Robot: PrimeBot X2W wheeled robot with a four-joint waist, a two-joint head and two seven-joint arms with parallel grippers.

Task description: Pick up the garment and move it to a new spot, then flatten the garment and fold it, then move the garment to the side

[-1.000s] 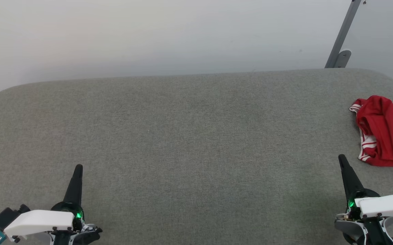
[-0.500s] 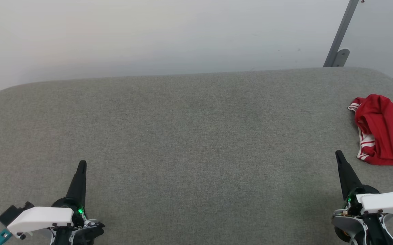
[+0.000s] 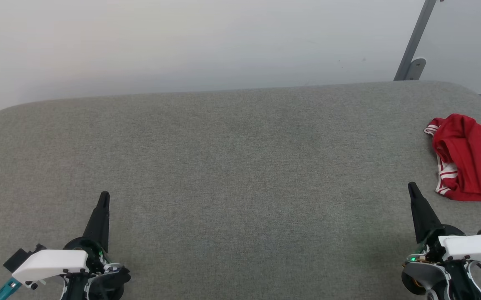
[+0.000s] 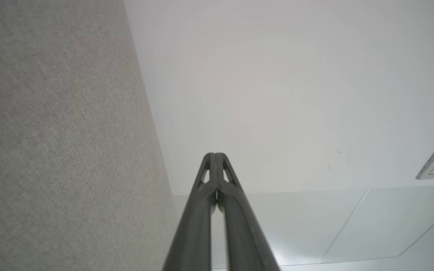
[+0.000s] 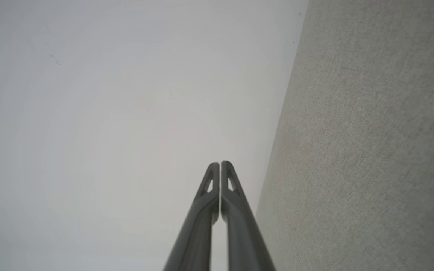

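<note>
The left pincer (image 3: 104, 195) and right pincer (image 3: 411, 185), both shut and empty, have edged slightly forward, so the garment (image 3: 472, 160) lies folded and unheld on the table (image 3: 240, 166), just ahead-right of the right pincer.

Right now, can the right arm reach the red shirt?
Probably yes. The right gripper sits close beside the garment, with bare grey surface between them and nothing in the way. Its jaws are shut, so they would need to open first.

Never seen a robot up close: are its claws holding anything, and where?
Nothing. The left gripper and right gripper are shut and empty; the red jersey lies apart.
</note>
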